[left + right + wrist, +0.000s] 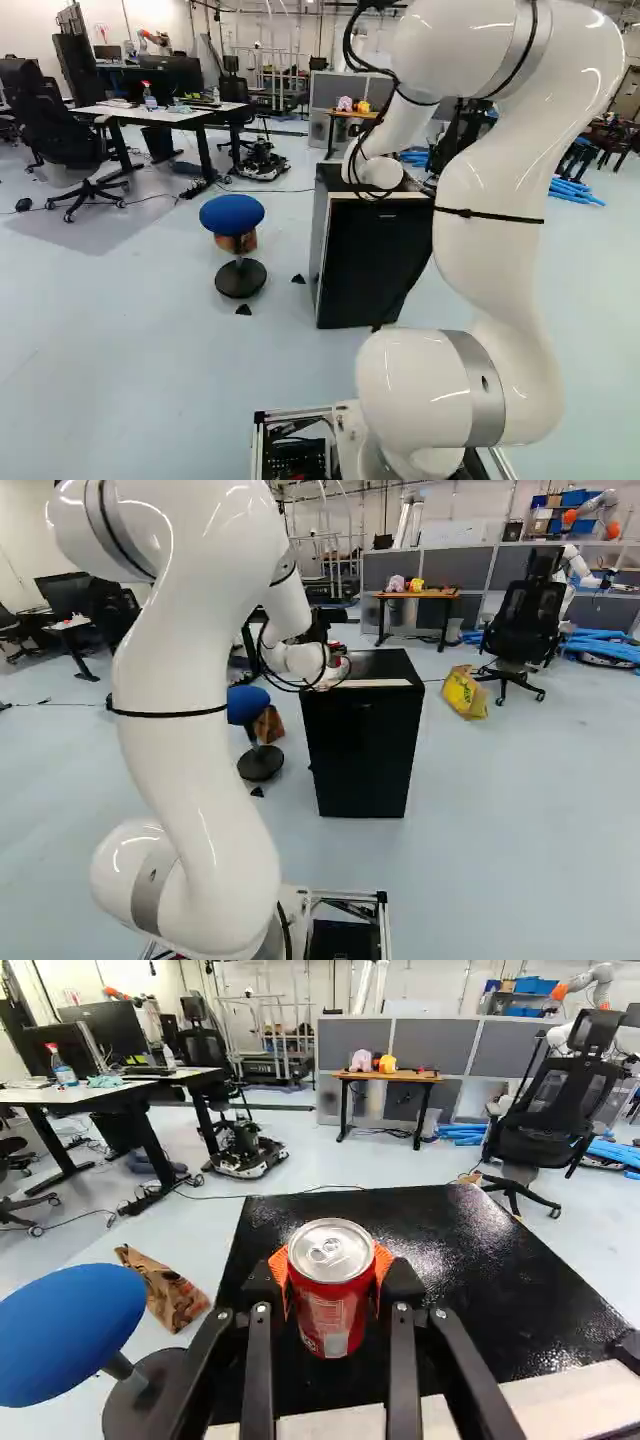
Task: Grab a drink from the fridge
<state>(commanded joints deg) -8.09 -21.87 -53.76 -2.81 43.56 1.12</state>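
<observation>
In the right base view my gripper (332, 662) is at the top of the black fridge (363, 745), largely hidden by the wrist and cables. The wrist view has the gripper (333, 1272) shut on a red drink can (331, 1305), with an orange pad on each side of it. The can is upright, its silver lid facing the camera. Under it lies the fridge's dark, glossy top (500, 1270) with a pale front edge. Whether the can rests on that top or hangs just above it, I cannot tell. The fridge's front looks closed.
A blue stool (232, 214) stands left of the fridge, with a brown bag (165, 1290) beside it. Further off are desks (160, 115), an office chair (525, 625), a yellow bag (465, 692), a small wooden table (418, 596) and another robot (580, 565).
</observation>
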